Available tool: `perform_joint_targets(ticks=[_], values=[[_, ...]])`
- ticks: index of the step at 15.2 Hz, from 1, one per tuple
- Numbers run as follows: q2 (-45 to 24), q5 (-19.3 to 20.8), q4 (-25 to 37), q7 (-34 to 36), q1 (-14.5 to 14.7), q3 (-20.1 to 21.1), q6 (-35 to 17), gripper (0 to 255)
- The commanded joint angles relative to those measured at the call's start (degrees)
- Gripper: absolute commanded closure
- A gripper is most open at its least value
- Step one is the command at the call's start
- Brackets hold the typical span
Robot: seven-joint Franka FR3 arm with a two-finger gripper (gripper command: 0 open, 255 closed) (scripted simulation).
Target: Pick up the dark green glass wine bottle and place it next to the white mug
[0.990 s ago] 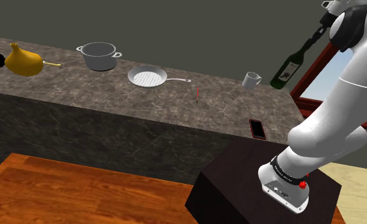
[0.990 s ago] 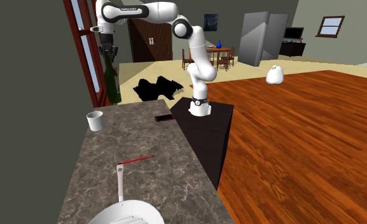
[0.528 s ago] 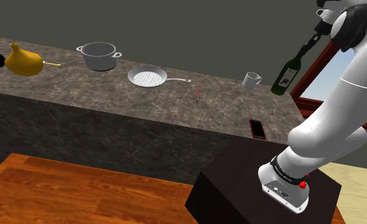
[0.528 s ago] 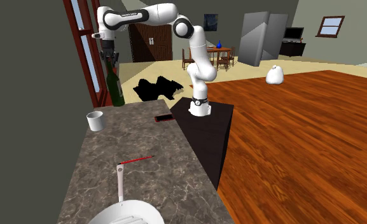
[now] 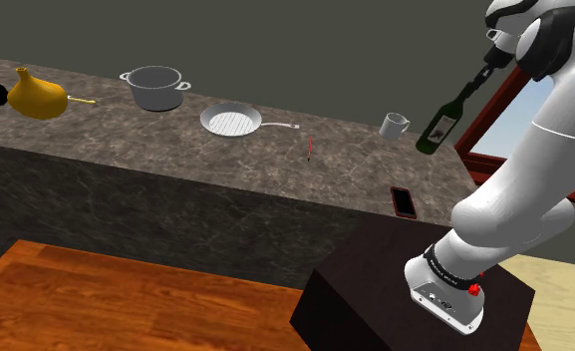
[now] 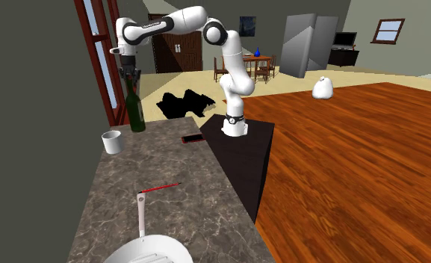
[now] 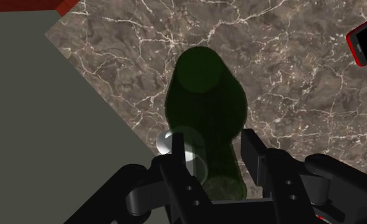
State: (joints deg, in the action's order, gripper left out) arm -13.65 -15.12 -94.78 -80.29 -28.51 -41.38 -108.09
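The two black fingers (image 7: 257,156) are clenched on the neck of the wine bottle (image 7: 204,108), one on each side, and the neck's top is hidden between them in the wrist view. The bottle is dark green, see-through glass with rounded shoulders. From there it is seen end-on, so its label is out of sight. A pale label shows on its side in the shoulder view, where the bottle (image 5: 436,128) hangs at the upper right, leaning. In the second exterior view it (image 6: 137,112) stands nearly straight at the upper left. Whether its base touches the counter (image 7: 290,83) cannot be told. The white mug (image 7: 169,141) lies just beside the bottle, partly covered by one finger and faintly visible through the glass. In the shoulder view the mug (image 5: 394,125) sits just left of the bottle. The counter is brown-grey stone veined with white. A flat black phone (image 7: 366,41) with a red rim lies on it, cut off by the frame edge.
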Motion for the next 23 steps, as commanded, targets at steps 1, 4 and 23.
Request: perform_joint_targets(ticks=[1, 4, 23], values=[[-0.1, -0.2, -1.4, -0.2, 0.1, 0.1, -1.5, 255], [-0.5, -0.6, -3.3, -0.7, 0.1, 0.2, -3.6, 255], [1.0, 0.7, 1.1, 0.2, 0.0, -0.3, 1.8, 0]])
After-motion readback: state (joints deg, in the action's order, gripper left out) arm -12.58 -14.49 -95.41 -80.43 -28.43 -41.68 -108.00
